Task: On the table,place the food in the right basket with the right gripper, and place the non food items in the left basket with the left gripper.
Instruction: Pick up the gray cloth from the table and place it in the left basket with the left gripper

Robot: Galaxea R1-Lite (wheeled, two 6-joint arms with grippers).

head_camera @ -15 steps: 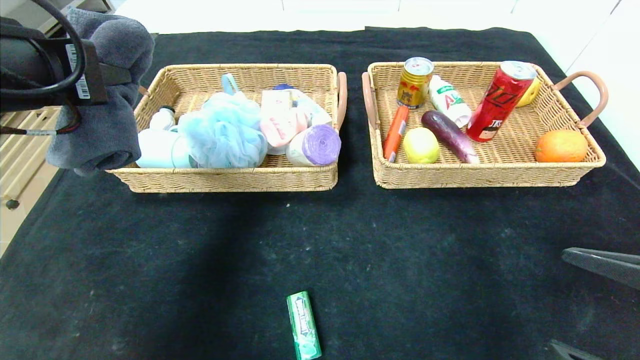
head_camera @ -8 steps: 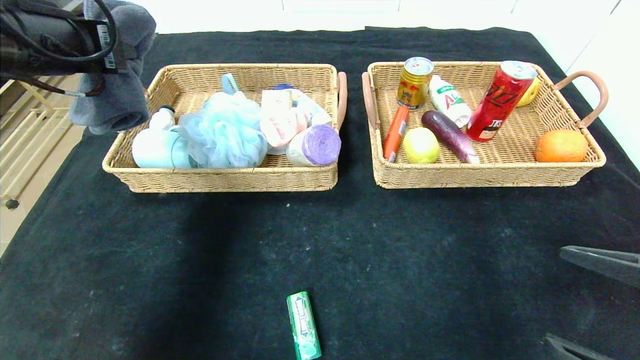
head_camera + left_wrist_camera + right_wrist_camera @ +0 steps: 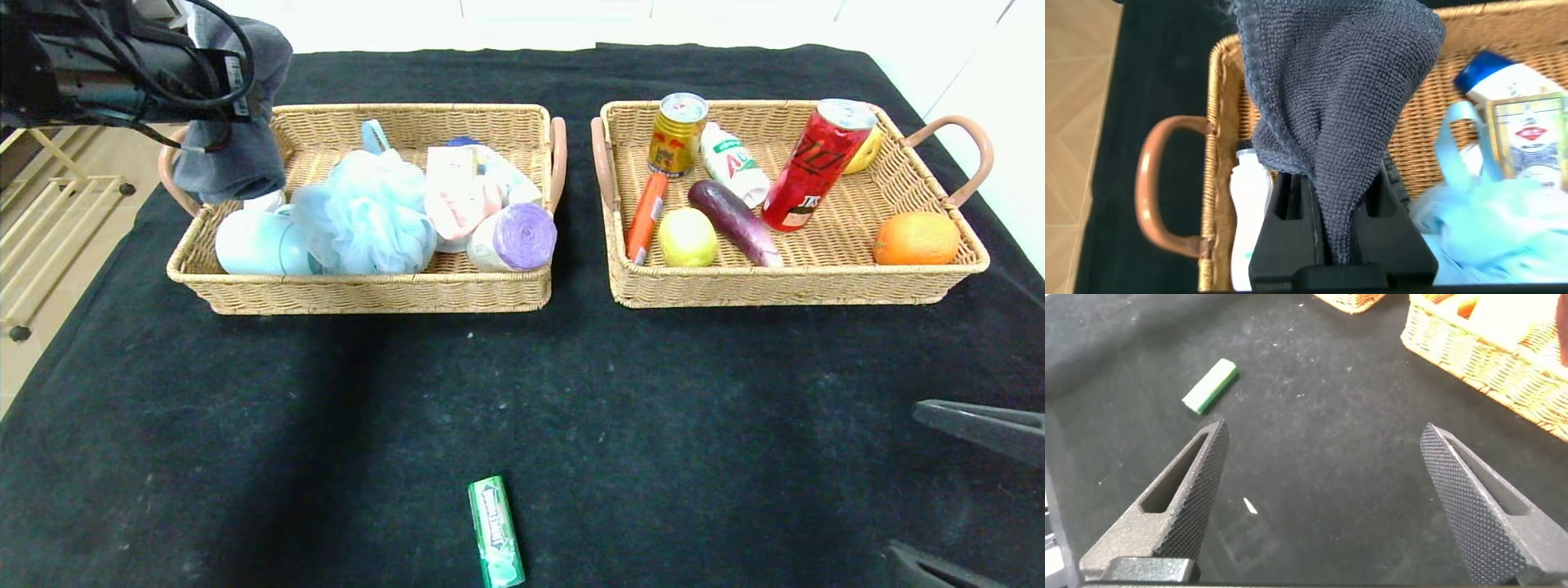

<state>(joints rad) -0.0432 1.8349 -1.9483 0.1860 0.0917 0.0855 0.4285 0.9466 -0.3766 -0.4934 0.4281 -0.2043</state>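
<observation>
L gripper (image 3: 1327, 208) is clamped on the grey towel (image 3: 233, 155), over the left basket's (image 3: 367, 294) far-left corner. R gripper (image 3: 1327, 498) hangs wide apart near the table (image 3: 653, 408); gum pack (image 3: 495, 532) lies at front.

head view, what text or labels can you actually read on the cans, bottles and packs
Red can in the right basket: large slanted print, too stylised to read.
White bottle: a red "A" shows; the rest is too small.
Gold can: label blurred.
Green chewing-gum pack on the table: white lettering, too small.
Orange sausage: print unreadable.
Pink bottle in the left basket: label unreadable.
</observation>
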